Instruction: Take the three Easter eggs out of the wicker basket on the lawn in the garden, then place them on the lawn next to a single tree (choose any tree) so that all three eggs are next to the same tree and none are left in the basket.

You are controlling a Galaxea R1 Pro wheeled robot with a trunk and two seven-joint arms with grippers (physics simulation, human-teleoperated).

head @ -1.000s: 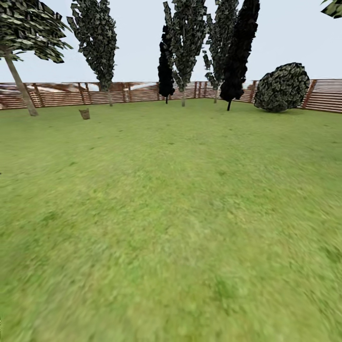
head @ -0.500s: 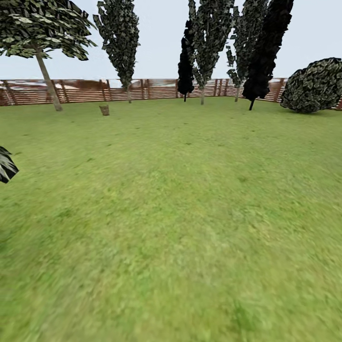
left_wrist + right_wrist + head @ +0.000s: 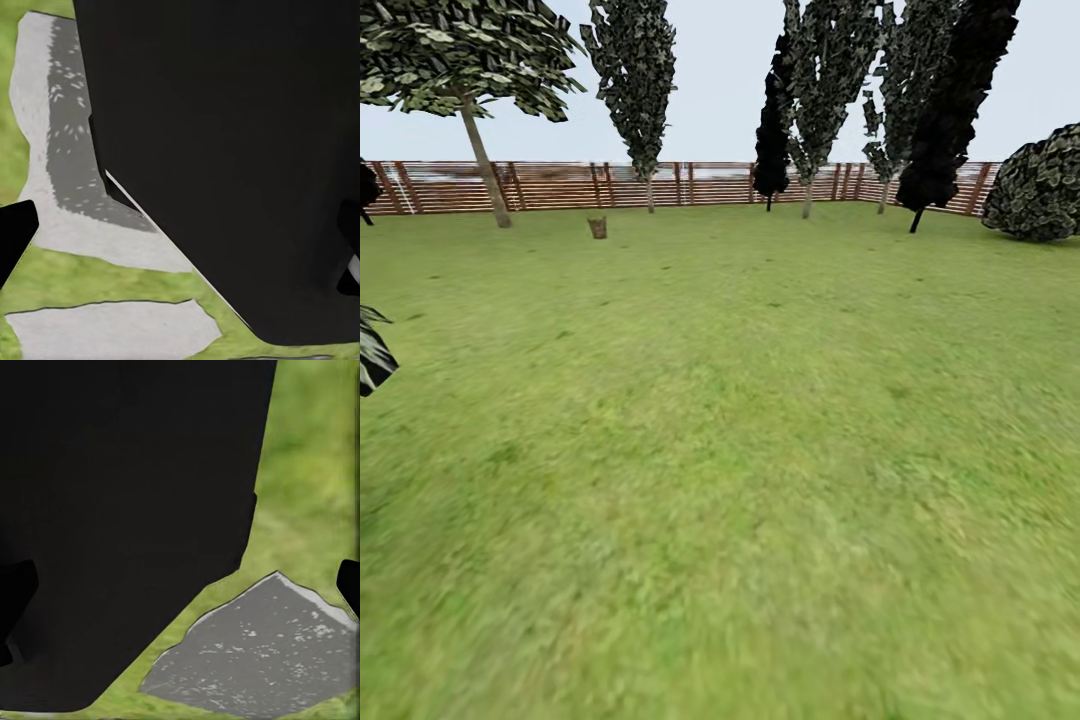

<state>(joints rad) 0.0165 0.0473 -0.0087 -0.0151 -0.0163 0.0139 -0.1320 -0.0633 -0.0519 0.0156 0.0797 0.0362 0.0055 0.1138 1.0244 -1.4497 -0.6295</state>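
Far across the lawn (image 3: pixel 740 420), a small brown object (image 3: pixel 597 228) stands near the fence (image 3: pixel 690 184); we cannot tell from the head view whether it is the wicker basket, and it is too small to show any contents. The slanted-trunk tree (image 3: pixel 485 165) loses the top of its crown to the frame's upper edge, as do the tall narrow trees (image 3: pixel 815 90). A round shrub (image 3: pixel 1045 190) is cut by the right edge, and dark foliage (image 3: pixel 372 350) intrudes at the left edge. The near grass is blurred. In both wrist views a black body (image 3: pixel 232 150) blocks much of the ground, and we see grey paving stones (image 3: pixel 255 660) only in part.
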